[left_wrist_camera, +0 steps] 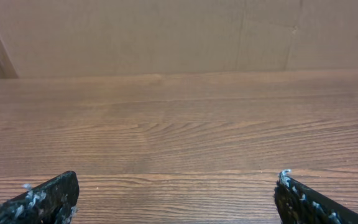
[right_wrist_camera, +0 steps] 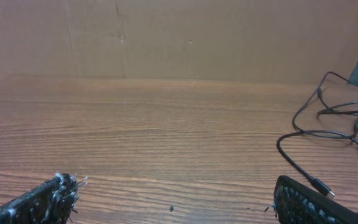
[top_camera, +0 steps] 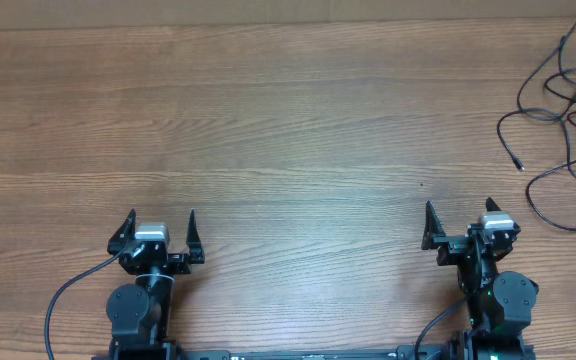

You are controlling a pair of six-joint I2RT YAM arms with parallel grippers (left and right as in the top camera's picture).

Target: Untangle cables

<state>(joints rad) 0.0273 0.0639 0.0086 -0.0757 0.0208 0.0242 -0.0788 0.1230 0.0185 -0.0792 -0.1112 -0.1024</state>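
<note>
The cables [top_camera: 568, 110] are thin black cords lying in loose tangled loops at the far right of the wooden table, with small plug tips pointing right and down. They also show at the right edge of the right wrist view [right_wrist_camera: 328, 130]. My left gripper [top_camera: 161, 228] is open and empty near the front left edge; its view [left_wrist_camera: 176, 193] shows only bare wood. My right gripper [top_camera: 458, 220] is open and empty near the front right, well short of the cables and to their left [right_wrist_camera: 176, 193].
The wooden table [top_camera: 268, 120] runs wide across the view. A brown board wall [left_wrist_camera: 166, 31] stands along its far edge. Thick black arm wires hang at the front by each arm base [top_camera: 68, 295].
</note>
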